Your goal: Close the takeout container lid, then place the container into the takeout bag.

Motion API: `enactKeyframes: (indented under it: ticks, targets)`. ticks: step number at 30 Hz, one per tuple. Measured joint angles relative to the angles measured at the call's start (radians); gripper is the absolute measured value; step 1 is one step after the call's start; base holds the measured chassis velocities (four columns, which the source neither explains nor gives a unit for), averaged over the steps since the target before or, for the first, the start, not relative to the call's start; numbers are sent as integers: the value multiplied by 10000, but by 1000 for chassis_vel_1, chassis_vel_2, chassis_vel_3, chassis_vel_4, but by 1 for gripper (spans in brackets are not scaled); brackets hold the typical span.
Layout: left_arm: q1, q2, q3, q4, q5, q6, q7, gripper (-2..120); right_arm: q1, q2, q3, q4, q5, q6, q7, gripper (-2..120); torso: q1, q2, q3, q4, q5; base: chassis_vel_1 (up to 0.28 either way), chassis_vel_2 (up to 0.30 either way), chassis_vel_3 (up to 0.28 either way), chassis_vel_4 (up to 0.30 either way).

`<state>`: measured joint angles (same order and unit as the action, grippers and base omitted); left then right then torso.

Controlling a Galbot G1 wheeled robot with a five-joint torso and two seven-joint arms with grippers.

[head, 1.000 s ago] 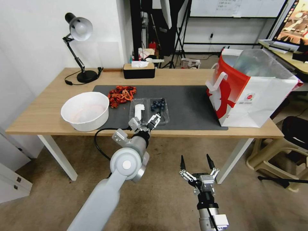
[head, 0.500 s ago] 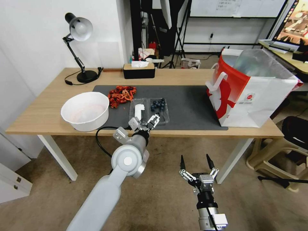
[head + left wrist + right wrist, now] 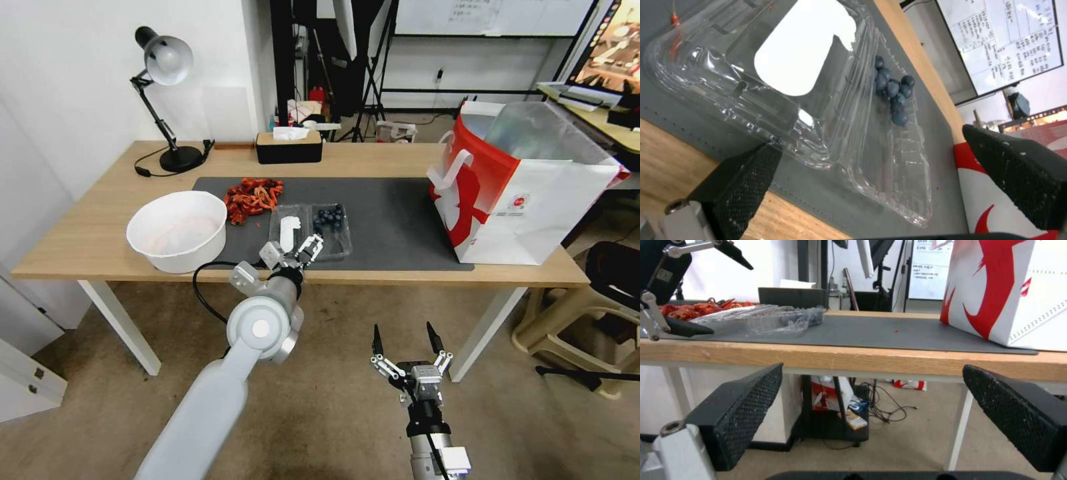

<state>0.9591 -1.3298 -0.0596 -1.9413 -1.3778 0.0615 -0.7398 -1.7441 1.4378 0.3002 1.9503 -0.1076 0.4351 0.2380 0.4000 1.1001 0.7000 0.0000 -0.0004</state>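
Observation:
The takeout container [image 3: 311,230] lies open and flat on the grey mat, near the table's front edge. Its lid [image 3: 288,231] is the left half, with a white label [image 3: 804,50]. The right half holds dark blue berries [image 3: 329,217]; they also show in the left wrist view as berries [image 3: 893,95]. My left gripper [image 3: 290,248] is open at the container's near edge, its fingers [image 3: 738,180] straddling the lid's front corner. The takeout bag [image 3: 527,193] stands open at the table's right end. Low in front of the table, my right gripper [image 3: 403,331] hangs open and holds nothing.
A white bowl [image 3: 179,230] sits left of the container, with red peppers [image 3: 252,197] behind it on the mat [image 3: 393,220]. A desk lamp [image 3: 163,100] and a tissue box [image 3: 289,147] stand at the back. The table edge [image 3: 853,356] is just ahead of the right gripper.
My left gripper has shifted a little left and forward, from the container's middle toward the lid half. The right gripper has barely moved.

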Motion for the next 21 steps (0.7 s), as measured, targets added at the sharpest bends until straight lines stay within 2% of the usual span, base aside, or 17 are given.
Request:
enactKeyframes:
  ticks: [4,12,21]
  targets:
    - [-2,-33,-1,7,-26,-154,72,100,-6,33,8,-12,-31,9,-2,100,0,-1,0,0,-6,0,0,0,0]
    - [27,-52,-39,0,-25,-805,974,100,-38,144,26,-58,-135,97,-15,100,0,0,0,1,-11,0,0,0,0]
    - [124,53,-49,-45,487,-1002,1628,100,-69,196,32,-63,-209,136,-17,100,0,0,0,3,-8,0,0,0,0]
